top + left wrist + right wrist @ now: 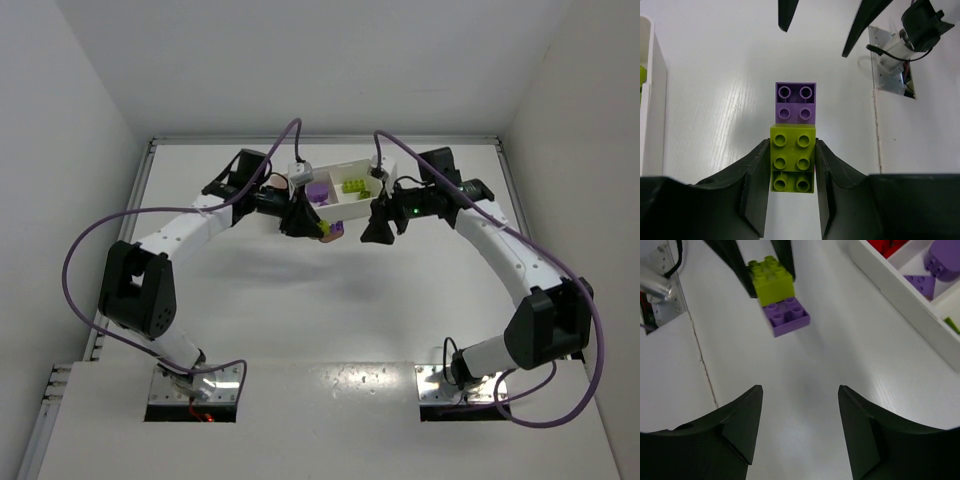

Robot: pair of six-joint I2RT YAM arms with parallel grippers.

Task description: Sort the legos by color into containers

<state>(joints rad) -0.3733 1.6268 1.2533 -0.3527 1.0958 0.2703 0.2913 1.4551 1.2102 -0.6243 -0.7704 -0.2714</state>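
My left gripper (pixel 792 145) is shut on a lime green lego (pixel 792 157) with a purple lego (pixel 796 102) stuck to its front end. The pair is well above the table, in front of the white tray (pixel 362 205). Both also show in the right wrist view, green (pixel 772 280) and purple (pixel 786 315). My right gripper (pixel 800 390) is open and empty, facing the pair a short way off. The tray (pixel 890 282) holds red legos (pixel 887 245) in its far compartment, purple ones (pixel 940 260) in the middle and green (pixel 352 185) in another.
The tray's wall (pixel 652 100) is at the left edge of the left wrist view. The right arm's base plate and cable (pixel 895 55) are at the upper right there. White walls close in the table on three sides.
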